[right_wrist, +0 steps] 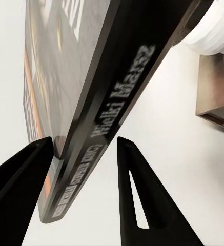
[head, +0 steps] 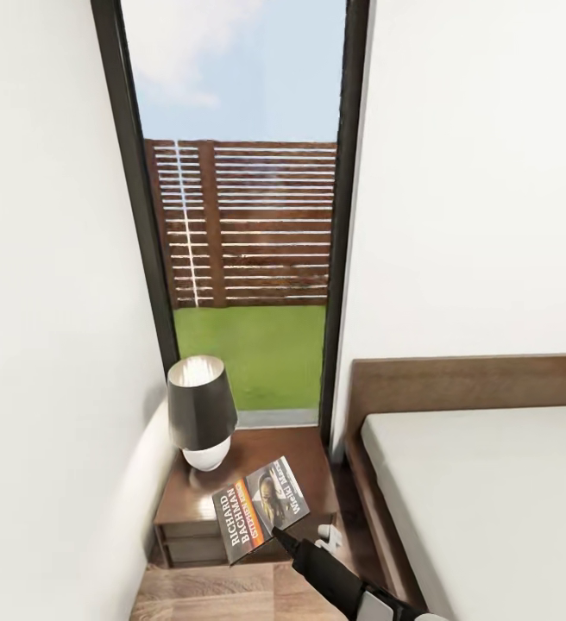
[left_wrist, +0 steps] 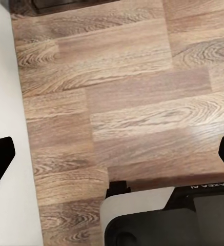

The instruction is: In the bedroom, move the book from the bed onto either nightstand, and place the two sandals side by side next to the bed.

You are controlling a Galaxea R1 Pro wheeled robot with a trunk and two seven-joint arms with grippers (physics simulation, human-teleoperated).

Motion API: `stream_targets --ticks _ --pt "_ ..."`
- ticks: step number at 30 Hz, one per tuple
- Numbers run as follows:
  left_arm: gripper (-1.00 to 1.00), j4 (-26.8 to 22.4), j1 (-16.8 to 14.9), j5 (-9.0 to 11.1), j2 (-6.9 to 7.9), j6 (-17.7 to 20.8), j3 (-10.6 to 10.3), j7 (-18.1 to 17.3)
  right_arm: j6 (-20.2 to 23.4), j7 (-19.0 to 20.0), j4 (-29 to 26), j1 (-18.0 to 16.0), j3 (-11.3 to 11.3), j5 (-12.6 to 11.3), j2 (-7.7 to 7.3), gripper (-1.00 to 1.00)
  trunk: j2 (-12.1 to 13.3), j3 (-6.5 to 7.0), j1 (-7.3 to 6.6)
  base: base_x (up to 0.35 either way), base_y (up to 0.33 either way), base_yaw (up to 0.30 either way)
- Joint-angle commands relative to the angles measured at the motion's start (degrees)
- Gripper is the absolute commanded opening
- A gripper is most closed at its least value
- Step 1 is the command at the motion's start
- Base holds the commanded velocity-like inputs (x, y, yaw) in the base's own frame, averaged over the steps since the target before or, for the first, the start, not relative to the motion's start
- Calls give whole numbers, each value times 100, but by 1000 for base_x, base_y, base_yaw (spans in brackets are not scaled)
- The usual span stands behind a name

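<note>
Dark brown nightstand (head: 296, 457) wedged between white wall and bed (head: 490, 509); narrow floor gap beside frame. Lamp (head: 201, 414) fills rear-left corner. Book (head: 260, 509), dark cover, orange band, white "RICHARD" lettering, tilted over front edge, pinched at mid-spine by right hand (head: 281, 536). Left hand (left_wrist: 112, 159) spread apart over plank floor (left_wrist: 122, 92).

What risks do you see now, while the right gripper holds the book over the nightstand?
The right gripper pinches the book only at one edge, so it may pivot or slip. The book hangs tilted at the front edge of the nightstand, so it may fall to the floor. The lamp stands close, and a swing may knock it.
</note>
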Motion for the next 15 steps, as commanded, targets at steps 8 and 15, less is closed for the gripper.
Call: stream_targets --ticks 8,15 --pt "100 -8 0 -53 -1 -13 49 -11 -46 10 20 -7 29 -42 -1 -100 -4 -2 4 145 14 0" --pt "100 -8 0 -53 2 -13 49 -11 -46 11 21 -7 29 -42 -1 -100 -4 -2 4 136 27 0"
